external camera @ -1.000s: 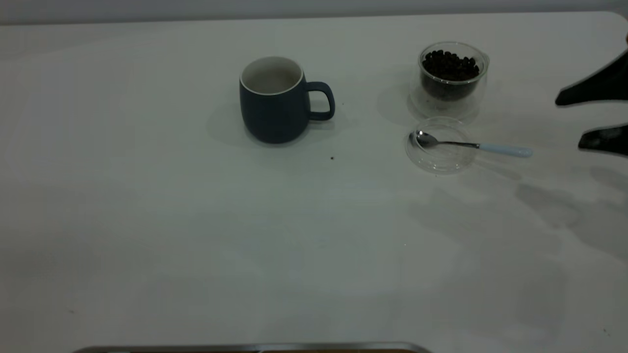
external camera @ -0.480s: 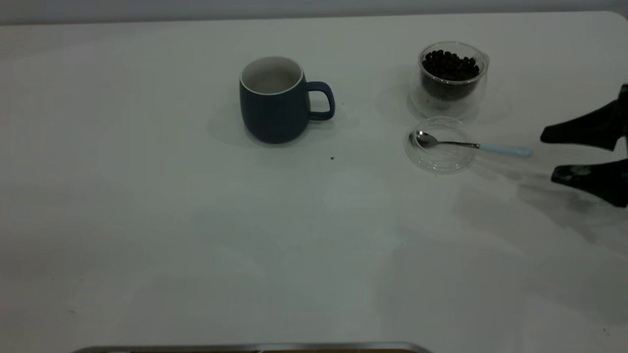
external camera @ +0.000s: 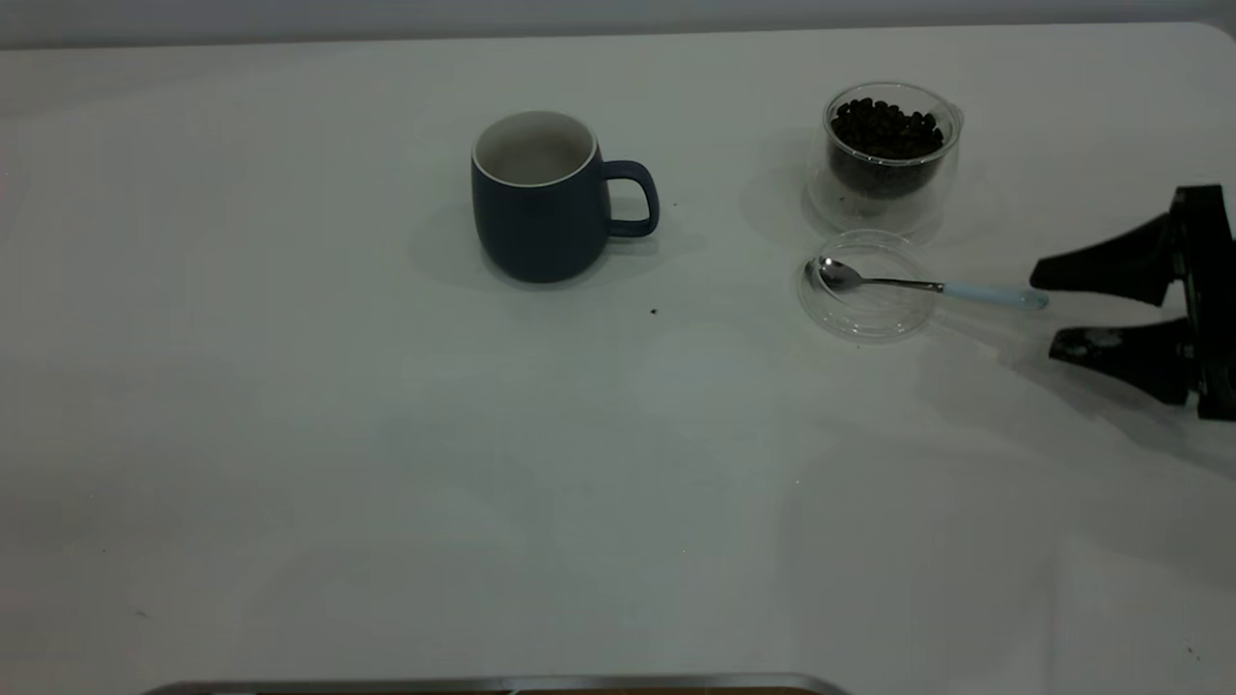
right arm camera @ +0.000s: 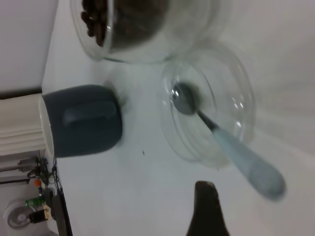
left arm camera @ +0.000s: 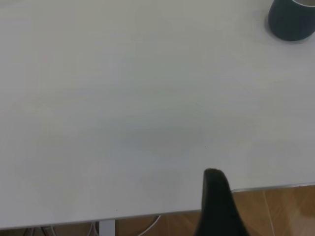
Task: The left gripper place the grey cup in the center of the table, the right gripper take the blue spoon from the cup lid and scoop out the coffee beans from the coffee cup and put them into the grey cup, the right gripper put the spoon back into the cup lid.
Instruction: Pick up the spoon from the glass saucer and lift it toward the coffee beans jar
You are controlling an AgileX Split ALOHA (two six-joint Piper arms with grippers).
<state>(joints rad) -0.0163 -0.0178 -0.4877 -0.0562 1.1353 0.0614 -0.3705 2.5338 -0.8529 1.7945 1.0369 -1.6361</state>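
So far only the first step looks finished: the grey cup [external camera: 543,193] stands upright and unheld on the white surface [external camera: 386,463], well to the left of the coffee cup [external camera: 890,154], roughly mid-surface as far as the exterior view shows, with its handle turned toward the coffee cup and no beans visible against its white interior. The coffee beans [external camera: 885,127] are heaped inside the coffee cup, so no scooping appears to have begun. Just in front of the coffee cup lies the cup lid [external camera: 866,286], and the blue spoon [external camera: 932,286] rests with its metal bowl in the lid and its pale handle sticking out over the rim, away from the grey cup. The right end effector [external camera: 1045,309] sits right beside the tip of that handle, its two fingers spread apart, one on either side of the handle's line, pinching nothing. The left end effector [left arm camera: 216,201] is far off from the coffee cup, near the surface's edge; only one finger shows, so I cannot tell whether it is spread or pressed together. What remains, I judge, is nearly everything for the right arm: gripping the spoon, scooping, tipping beans into the grey cup, and returning the spoon to the lid.
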